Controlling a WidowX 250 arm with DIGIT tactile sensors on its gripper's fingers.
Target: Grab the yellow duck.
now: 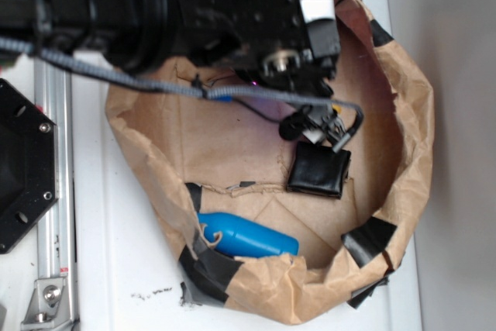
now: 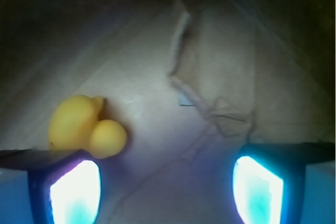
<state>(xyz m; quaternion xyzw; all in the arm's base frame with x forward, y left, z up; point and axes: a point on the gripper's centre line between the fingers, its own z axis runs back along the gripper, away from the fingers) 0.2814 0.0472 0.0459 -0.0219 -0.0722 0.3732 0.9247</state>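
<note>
Yellow duck [image 2: 84, 127] just beyond spread gripper [image 2: 167, 190].

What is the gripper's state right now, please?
Gripper: open and empty; the yellow duck lies on the paper by one finger, not between the fingers.

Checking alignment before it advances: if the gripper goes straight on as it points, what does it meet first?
Probably bare paper bag floor; the gripper has open jaws, and the yellow duck sits off-centre by one finger, though depth is unclear.
</note>
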